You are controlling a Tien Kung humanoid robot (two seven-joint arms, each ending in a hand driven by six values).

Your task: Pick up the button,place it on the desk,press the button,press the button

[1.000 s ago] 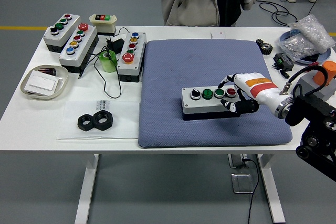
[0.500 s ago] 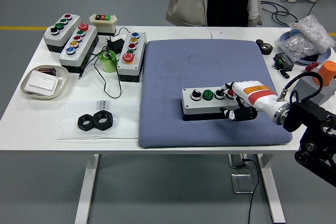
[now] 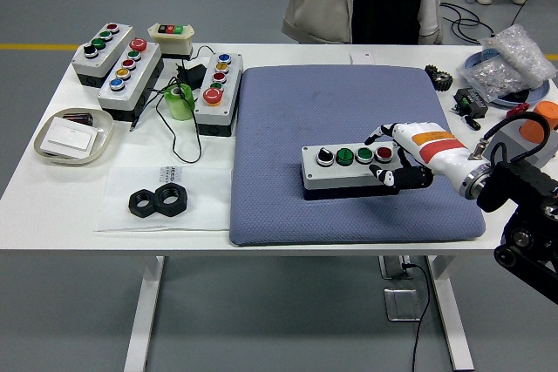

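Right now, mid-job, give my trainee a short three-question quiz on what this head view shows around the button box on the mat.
1. True or false: the grey four-button control box lies on the blue padded mat.
2. Which button on that box sits nearest the robot's white right hand? A) black knob B) red button C) left green button
3. Fill in: the two black hex nuts lie on the white table to the ____ of the mat, as pictured.

Key: 1 true. 2 B. 3 left.
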